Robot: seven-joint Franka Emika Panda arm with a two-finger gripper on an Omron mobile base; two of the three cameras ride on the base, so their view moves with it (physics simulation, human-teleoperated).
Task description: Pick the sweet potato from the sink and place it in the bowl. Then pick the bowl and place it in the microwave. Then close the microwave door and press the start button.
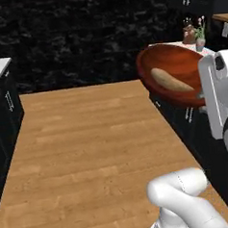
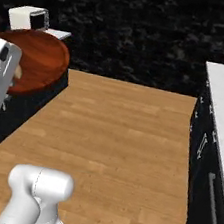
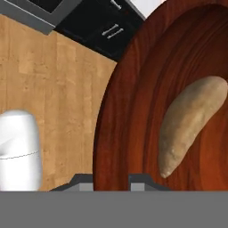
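Sweet potato (image 3: 187,122), tapered, tan, inside glossy round wood-grained bowl (image 3: 129,111).

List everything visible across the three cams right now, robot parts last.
bowl: one, glossy reddish-brown, lifted above the counter edge and tilted, its rim between the fingers.
sweet potato: one, tan, lying inside the bowl.
microwave: one, white, on the counter beyond the bowl in the right base view.
small vase with a plant: one, pale with green, on the counter behind the bowl in the left base view.
brown item: one, beside the vase, too small to identify.
cabinets: dark, under pale countertops, on both sides of the aisle.
floor: light wood planks, centre.
back wall: black, mottled.
arm: one, white.
fingers: two, dark, shut on the bowl's rim.
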